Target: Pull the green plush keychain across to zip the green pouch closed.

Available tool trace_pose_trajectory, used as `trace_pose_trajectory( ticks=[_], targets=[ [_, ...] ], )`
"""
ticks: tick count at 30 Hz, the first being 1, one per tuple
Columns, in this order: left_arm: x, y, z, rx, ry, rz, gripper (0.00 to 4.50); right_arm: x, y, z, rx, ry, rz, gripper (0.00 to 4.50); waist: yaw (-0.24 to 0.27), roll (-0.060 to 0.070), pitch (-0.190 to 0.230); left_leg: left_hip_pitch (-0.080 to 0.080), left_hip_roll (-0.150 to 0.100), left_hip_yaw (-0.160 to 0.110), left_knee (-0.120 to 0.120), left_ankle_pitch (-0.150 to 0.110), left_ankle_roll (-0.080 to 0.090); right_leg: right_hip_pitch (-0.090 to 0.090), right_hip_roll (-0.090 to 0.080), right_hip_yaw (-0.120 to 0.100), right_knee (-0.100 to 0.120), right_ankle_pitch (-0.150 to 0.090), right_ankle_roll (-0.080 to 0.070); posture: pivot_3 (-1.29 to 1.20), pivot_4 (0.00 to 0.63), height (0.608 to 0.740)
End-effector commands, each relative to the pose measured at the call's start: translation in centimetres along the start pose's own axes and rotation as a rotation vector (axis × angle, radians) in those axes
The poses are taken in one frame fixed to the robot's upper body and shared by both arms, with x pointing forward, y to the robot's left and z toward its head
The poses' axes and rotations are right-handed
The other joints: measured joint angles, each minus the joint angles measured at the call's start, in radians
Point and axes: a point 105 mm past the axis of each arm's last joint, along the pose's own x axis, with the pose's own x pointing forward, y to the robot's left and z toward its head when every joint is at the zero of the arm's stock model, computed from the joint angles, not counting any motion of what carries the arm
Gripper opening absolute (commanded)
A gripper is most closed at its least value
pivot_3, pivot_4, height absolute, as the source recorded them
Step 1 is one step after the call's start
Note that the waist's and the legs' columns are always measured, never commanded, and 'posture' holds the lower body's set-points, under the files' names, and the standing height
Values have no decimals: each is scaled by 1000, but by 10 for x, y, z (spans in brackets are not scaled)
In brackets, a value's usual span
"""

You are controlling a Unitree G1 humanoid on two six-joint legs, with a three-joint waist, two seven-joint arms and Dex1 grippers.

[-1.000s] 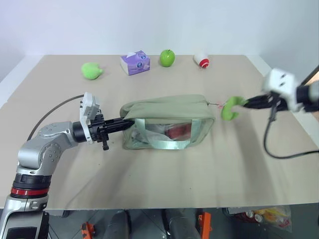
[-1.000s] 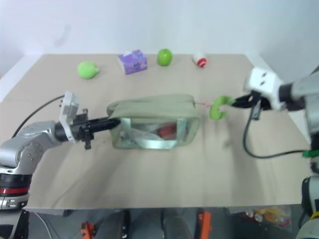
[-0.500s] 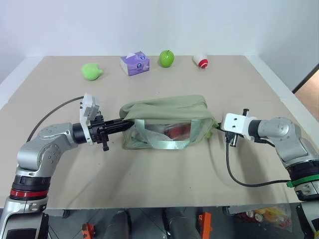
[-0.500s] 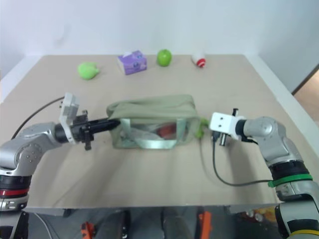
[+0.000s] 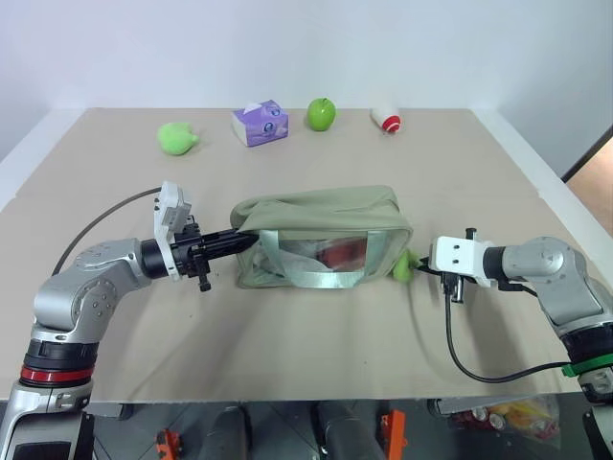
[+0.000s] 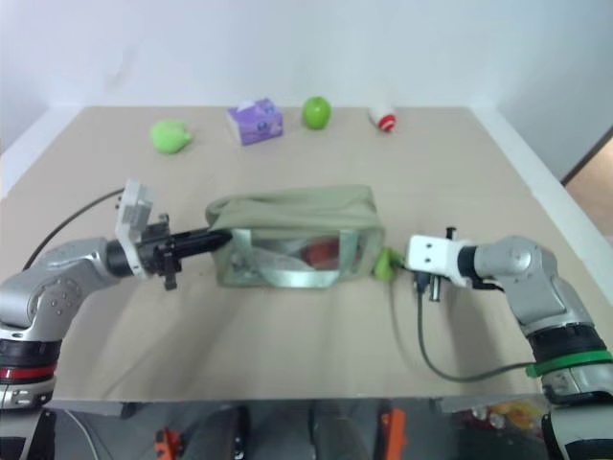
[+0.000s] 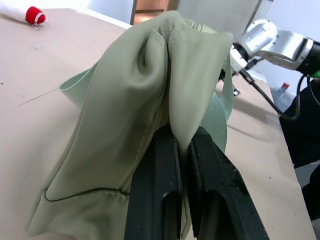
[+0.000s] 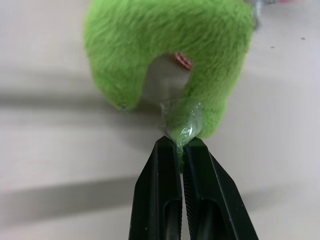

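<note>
The green pouch (image 5: 321, 206) lies in the middle of the table, its clear window facing me with a red item inside. My left gripper (image 5: 239, 238) is shut on the fabric at the pouch's left end; in the left wrist view the fingers (image 7: 155, 200) pinch a fold of the pouch (image 7: 130, 100). The green plush keychain (image 5: 404, 269) rests low by the pouch's right end, at table level. My right gripper (image 5: 419, 270) is shut on it. The right wrist view shows the gripper (image 8: 180, 145) clamped on a clear tab at the rim of the keychain (image 8: 200, 40).
Along the far edge of the table (image 5: 316, 355) stand a lime plush blob (image 5: 175, 137), a purple tissue box (image 5: 259, 122), a green apple (image 5: 321, 112) and a white-and-red object (image 5: 387, 118). A black cable hangs from each wrist.
My right gripper has come down and slightly inward with the keychain, from above the table to the tabletop by the pouch's right end. The left gripper has kept still.
</note>
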Motion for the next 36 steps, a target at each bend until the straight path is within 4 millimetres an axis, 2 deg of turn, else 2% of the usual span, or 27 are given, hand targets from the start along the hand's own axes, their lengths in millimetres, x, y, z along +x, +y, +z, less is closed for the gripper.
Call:
trace_pose_trajectory(
  ticks=[1, 3, 5, 8, 9, 10, 11, 14, 15, 17, 18, 19, 20, 22, 24, 32, 36],
  targets=[
    [1, -1, 1, -2, -11, -2, 0, 19, 35, 3, 5, -3, 136, 25, 0, -5, -5, 0, 0, 0, 0, 0, 0, 0, 0, 0, 0, 0, 0, 0, 150, 740],
    [2, 0, 2, -2, -12, -5, 0, 22, 36, 5, 1, -3, 131, 25, -1, -9, -7, 2, 1, 0, 0, 0, 0, 1, 1, -1, 0, -1, -1, 0, 150, 740],
    [2, 0, 3, -2, -13, -8, 0, 21, 27, 5, 29, -4, 97, 25, -2, -9, -7, 5, 2, 0, 0, 0, 0, 5, 1, -1, 0, -1, -1, 0, 150, 740],
    [2, 0, 3, 0, -14, -8, 0, 12, 10, 4, 63, -12, 49, 25, -3, -9, -7, 13, 2, 1, 0, -1, -1, 11, 0, -1, -1, -1, -2, 0, 150, 740],
    [2, 0, 3, 0, -14, -7, 0, 8, -1, 6, 121, -40, 12, 25, -3, -9, -7, 13, 2, 1, 0, -1, -1, 11, 0, -1, -1, -1, -2, 0, 150, 740],
    [2, 0, 3, 0, -13, -5, 0, 4, -9, 9, 176, -69, -9, 652, -4, -9, -7, 13, 2, 1, 0, -1, -1, 11, 0, -1, -1, -1, -2, 0, 150, 740],
    [2, 1, 3, -6, -16, 0, 0, -2, -14, 13, 243, -119, 2, 859, -3, -9, -6, 13, 1, 1, 0, -1, -1, 11, 0, -1, -1, -1, -2, 0, 150, 740],
    [1, 7, 7, -40, -41, 28, 1106, -20, -35, 23, 351, -212, -40, 1969, -3, -7, -5, 13, 1, 1, 0, -1, -1, 11, 0, 1, -1, -1, -2, 0, 150, 740],
    [1, 7, 9, -47, -51, 27, 1336, -26, -41, 23, 382, -224, -50, 2195, -3, -6, -5, 12, 1, 1, 0, -1, -1, 11, 0, 1, -1, -1, -2, 0, 150, 740],
    [-1, 8, 12, -51, -59, 27, 2174, -38, -50, 21, 447, -242, -65, 3053, -4, -6, -4, 12, 1, 1, -1, -1, -1, 10, 1, 1, -1, -1, -2, 0, 150, 740],
    [-1, 8, 12, -51, -57, 30, 2448, -44, -54, 21, 491, -261, -61, 3396, -4, -6, -4, 12, 1, 1, -2, -1, -1, 10, 1, 1, -1, -1, -2, 0, 150, 740],
    [-2, 8, 13, -51, -56, 29, 2695, -52, -54, 23, 517, -287, -39, 3583, -3, -6, -4, 12, 1, 1, -2, -1, -1, 10, 1, 1, -1, -1, -2, 0, 150, 740],
    [-3, 8, 13, -47, -52, 31, 3158, -60, -54, 26, 538, -315, -11, 3660, -2, -6, -4, 12, 1, 1, -3, -1, -1, 10, 1, 1, -1, -2, -2, 0, 150, 740],
    [-7, 8, 15, -52, -51, 34, 3752, -74, -51, 27, 557, -350, 27, 3660, -2, -6, -4, 12, 0, 1, -5, -1, -1, 10, 1, 1, -1, -3, -3, 0, 150, 740],
    [-11, 9, 15, -38, -36, 63, 4474, -82, -53, 22, 580, -349, 9, 3660, -3, -6, -4, 12, 0, 1, -7, -1, -1, 9, 0, 1, -1, -5, -3, 0, 150, 740],
    [-42, -8, 21, -6, 0, 69, 4474, -106, -56, 7, 658, -348, -62, 3660, -12, -5, -4, 13, 1, 2, -12, -2, -1, 6, 1, 1, -1, -6, -5, 0, 150, 740],
    [-58, -10, 27, -30, -34, 106, 4474, -113, -56, 5, 684, -356, -93, 3660, -12, -5, -4, 13, 1, 2, -12, -2, -1, 7, 0, 1, -1, -7, -4, 0, 150, 740]
  ],
)
